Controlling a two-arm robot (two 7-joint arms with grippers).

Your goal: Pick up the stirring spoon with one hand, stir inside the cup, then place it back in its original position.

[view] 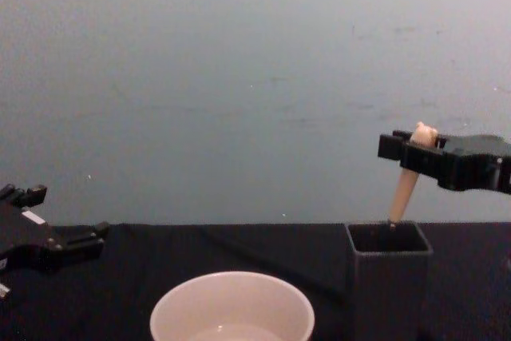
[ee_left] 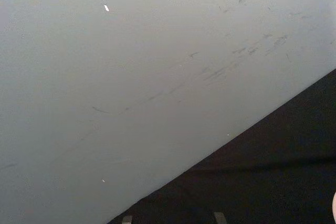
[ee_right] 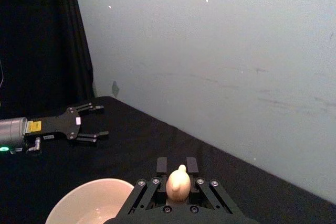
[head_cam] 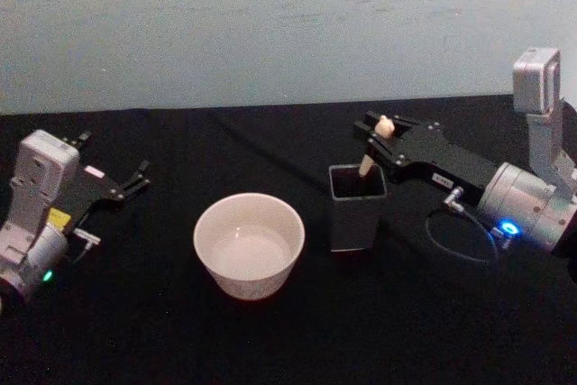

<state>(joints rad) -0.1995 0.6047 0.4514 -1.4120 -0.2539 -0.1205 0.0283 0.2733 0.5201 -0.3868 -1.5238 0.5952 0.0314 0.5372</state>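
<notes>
Spoon (head_cam: 369, 156) in holder (head_cam: 357, 208), 3 o'clock of cup (head_cam: 249, 244) | right gripper (head_cam: 382, 133) clamped on handle | left gripper (head_cam: 135, 179) open, 9 o'clock | risk: tilted lowering snagging, tipping holder

Right arm: silver cylindrical wrist segment (head_cam: 527, 205) with a lit blue ring light; grey boxy camera housing on a bracket above it. Thin dark cable (head_cam: 451, 236) loops below the wrist. Right gripper (head_cam: 383, 135): flat matte-black body, small white label, linkage fingers with round screw heads.

Left arm: silver-grey wrist block (head_cam: 41, 178), green indicator light, yellow sticker. Left gripper (head_cam: 135, 178): black, white label, slim forked black fingers.
</notes>
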